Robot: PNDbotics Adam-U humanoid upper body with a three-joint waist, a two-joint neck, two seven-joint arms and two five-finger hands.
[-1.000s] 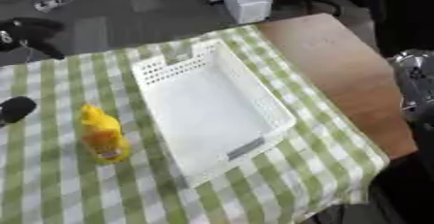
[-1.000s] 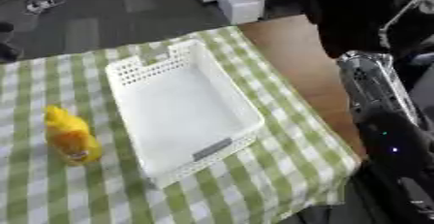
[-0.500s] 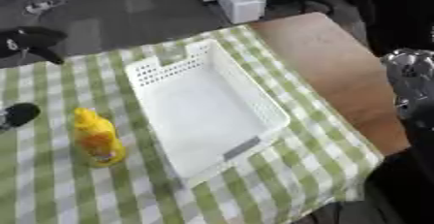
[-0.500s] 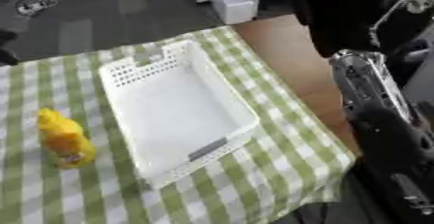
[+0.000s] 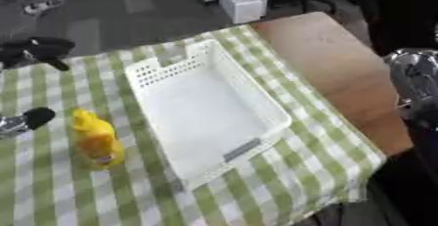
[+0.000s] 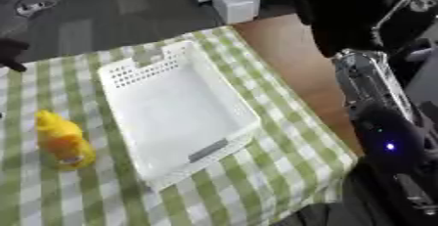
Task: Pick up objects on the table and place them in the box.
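A yellow bottle point(image 5: 96, 139) stands upright on the green checked cloth, left of the white plastic box point(image 5: 205, 110). The box lies askew mid-table with nothing visible inside; its near short end has a grey handle slot. At the left edge of the left eye view a black rounded tip on a silver part, belonging to my left hand point(image 5: 32, 118), hangs just left of the bottle and apart from it. My right arm point(image 6: 376, 107), black and silver, runs along the right edge beyond the table. Its hand shows there too.
The cloth stops short of a bare wooden strip of the table point(image 5: 342, 68) to the right of the box. A dark object point(image 5: 36, 50) lies at the far left edge. The table's corner drops off at the lower right. White furniture stands on the floor behind.
The whole picture has shifted a little, so the camera moved. The black tip at the left edge shows slightly further in, nearer the bottle. Bottle and box stay put.
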